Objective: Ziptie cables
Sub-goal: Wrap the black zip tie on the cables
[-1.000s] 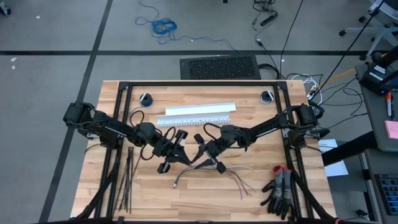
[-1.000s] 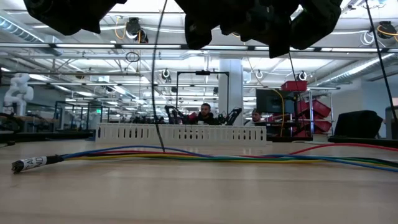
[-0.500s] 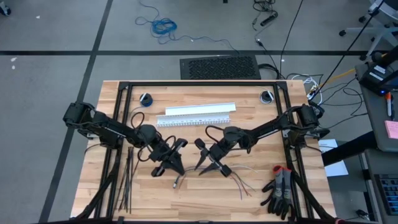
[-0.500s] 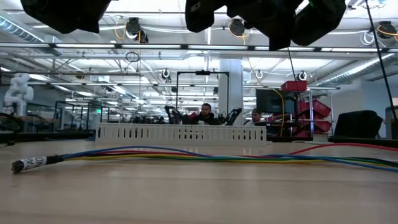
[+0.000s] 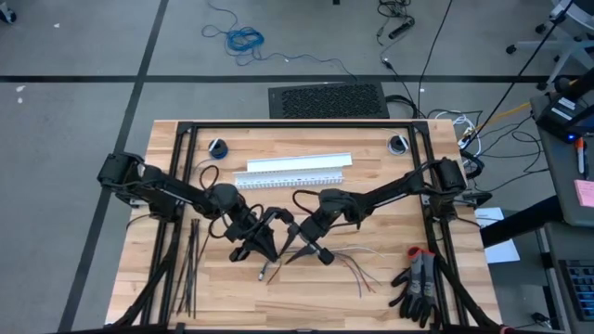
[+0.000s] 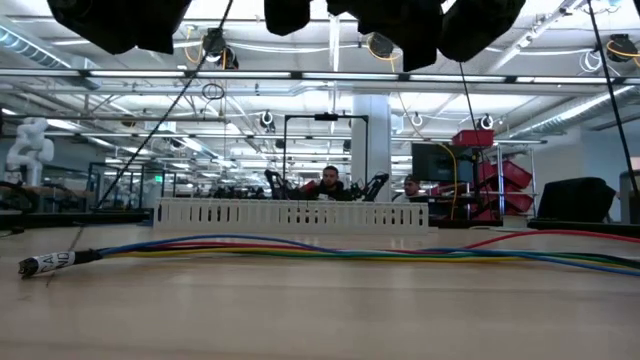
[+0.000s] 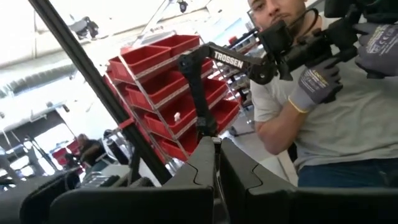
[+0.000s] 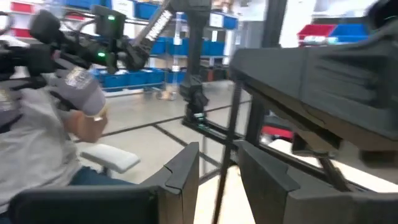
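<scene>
Both pincers shifted slightly down the high view; left pincer point(image 5: 263, 243) apparently pinching ziptie point(image 6: 140, 148).

both grippers, left point(image 5: 267, 243) and right point(image 5: 295, 249), now close together, seemingly over the cables point(image 5: 320, 258)

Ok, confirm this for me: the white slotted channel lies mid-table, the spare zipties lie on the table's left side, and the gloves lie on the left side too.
One thing is wrong: the gloves lie on the table's right side, as the high view shows. The white slotted channel mid-table and the spare zipties on the left are as stated.
</scene>
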`<action>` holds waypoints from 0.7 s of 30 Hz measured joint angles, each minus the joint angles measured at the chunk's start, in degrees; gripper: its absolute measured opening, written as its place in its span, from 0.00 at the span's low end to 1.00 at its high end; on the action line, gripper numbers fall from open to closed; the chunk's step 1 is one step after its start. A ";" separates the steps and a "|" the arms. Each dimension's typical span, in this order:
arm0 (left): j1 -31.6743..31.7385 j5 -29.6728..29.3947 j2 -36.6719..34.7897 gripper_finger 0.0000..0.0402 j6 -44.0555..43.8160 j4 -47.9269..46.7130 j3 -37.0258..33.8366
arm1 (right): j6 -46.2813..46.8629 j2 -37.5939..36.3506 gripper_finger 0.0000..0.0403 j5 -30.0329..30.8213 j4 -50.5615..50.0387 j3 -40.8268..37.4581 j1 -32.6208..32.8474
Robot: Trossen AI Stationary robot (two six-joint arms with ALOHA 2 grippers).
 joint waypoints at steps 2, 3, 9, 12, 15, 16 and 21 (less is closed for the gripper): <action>0.00 1.26 0.83 0.03 0.02 0.48 0.62 | 0.33 0.32 0.24 -1.07 -0.25 0.26 0.00; 0.00 1.92 0.89 0.02 0.02 0.18 0.66 | 0.27 0.32 0.23 -1.66 -0.45 0.26 0.00; 0.00 2.87 1.78 0.03 0.02 -0.31 1.32 | -0.27 0.37 0.12 -1.95 -2.27 0.26 0.03; 0.00 2.90 1.89 0.03 0.02 -0.09 1.32 | -0.25 0.37 0.09 -2.01 -2.42 0.26 0.04; 0.00 2.95 1.96 0.03 0.00 -0.29 1.30 | 0.74 0.37 0.08 -2.03 -2.45 0.26 0.04; 0.00 2.95 1.96 0.03 -0.02 -0.26 1.30 | 0.88 0.37 0.07 -2.03 -2.47 0.26 0.04; 0.00 2.84 1.96 0.03 -0.83 -0.72 1.30 | 2.44 0.34 0.09 -2.02 -3.04 0.26 0.04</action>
